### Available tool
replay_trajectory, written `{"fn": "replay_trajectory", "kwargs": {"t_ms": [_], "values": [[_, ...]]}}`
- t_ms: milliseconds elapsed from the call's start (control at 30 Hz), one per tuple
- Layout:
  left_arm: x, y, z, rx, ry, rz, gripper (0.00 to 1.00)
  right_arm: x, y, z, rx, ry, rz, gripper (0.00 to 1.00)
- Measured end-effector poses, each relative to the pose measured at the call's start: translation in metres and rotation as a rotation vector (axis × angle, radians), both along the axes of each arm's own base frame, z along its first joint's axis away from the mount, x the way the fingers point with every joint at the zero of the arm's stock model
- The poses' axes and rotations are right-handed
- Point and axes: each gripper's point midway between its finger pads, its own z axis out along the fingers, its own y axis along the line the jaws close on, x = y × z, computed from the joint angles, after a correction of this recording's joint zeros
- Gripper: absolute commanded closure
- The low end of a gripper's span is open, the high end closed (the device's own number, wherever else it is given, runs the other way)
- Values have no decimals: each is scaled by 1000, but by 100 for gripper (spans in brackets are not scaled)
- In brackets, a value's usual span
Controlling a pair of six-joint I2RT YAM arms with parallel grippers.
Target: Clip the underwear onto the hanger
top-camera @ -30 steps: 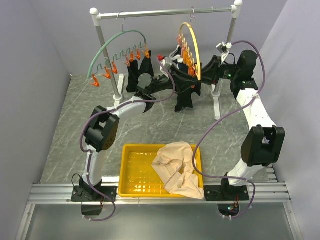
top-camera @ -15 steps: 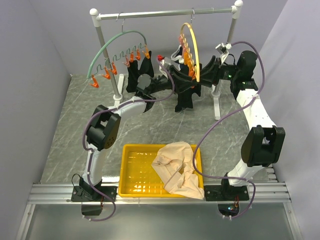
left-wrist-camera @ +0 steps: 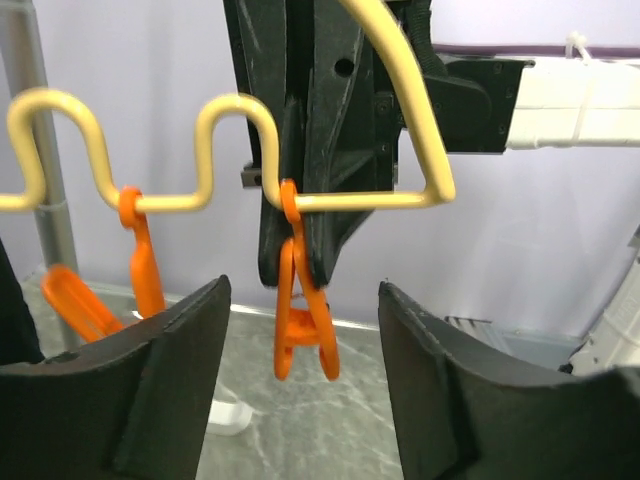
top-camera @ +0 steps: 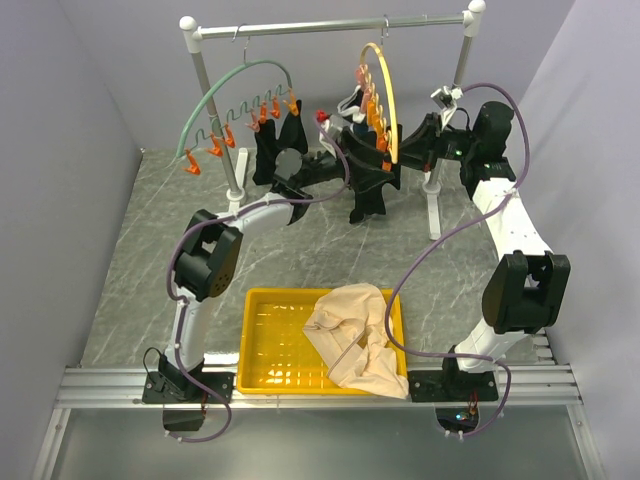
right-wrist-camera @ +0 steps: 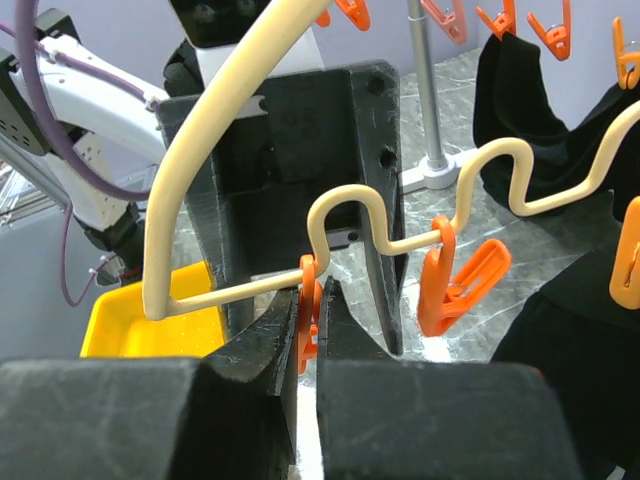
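Observation:
The pale yellow hanger (top-camera: 386,95) hangs from the rack rail, with orange clips on its wavy wire (left-wrist-camera: 215,115). My right gripper (right-wrist-camera: 312,288) is shut on the upper part of the end clip (right-wrist-camera: 308,300), close to the hanger's corner. My left gripper (left-wrist-camera: 305,292) faces it from the other side, open, and the lower legs of that clip (left-wrist-camera: 305,335) dangle between its fingers, touching neither. The black underwear (top-camera: 368,200) hangs below the hanger. It also shows low on the right of the right wrist view (right-wrist-camera: 575,360). Neither gripper holds it.
A green hanger (top-camera: 235,85) with orange clips hangs on the left of the rail (top-camera: 330,25), with another black garment (top-camera: 275,150) under it. The yellow tray (top-camera: 270,350) near the arm bases holds a beige garment (top-camera: 355,335). A white rack post (top-camera: 432,205) stands beside the right arm.
My left gripper's jaws have widened around the end clip. My right gripper has closed on that clip's top. Both arms stay in about the same place by the hanger.

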Motion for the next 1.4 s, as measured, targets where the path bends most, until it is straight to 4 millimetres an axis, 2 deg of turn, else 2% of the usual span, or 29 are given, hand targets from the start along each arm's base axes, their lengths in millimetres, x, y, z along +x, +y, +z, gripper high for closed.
{"fn": "replay_trajectory", "kwargs": {"t_ms": [167, 300, 433, 600, 867, 1133, 1300, 1400], "values": [[4, 13, -26, 51, 61, 47, 26, 0, 0, -1, 0, 5, 0, 100], [15, 38, -47, 106, 104, 131, 27, -1, 0, 0, 1, 12, 2, 100], [24, 70, -60, 175, 109, 247, 33, -4, 0, 2, 5, 21, 18, 100], [42, 89, -75, 270, 72, 372, 35, -7, -1, 4, 11, 39, 33, 100], [84, 106, -146, 449, 71, 534, 30, -7, -5, 6, 16, 65, 35, 100], [135, 141, -230, 569, -18, 574, 20, -8, -5, 9, 17, 65, 37, 100], [159, 156, -255, 596, -160, 570, 19, -8, -5, 10, 17, 66, 38, 100], [166, 155, -258, 585, -261, 555, 19, -8, -5, 10, 18, 70, 38, 100]]}}
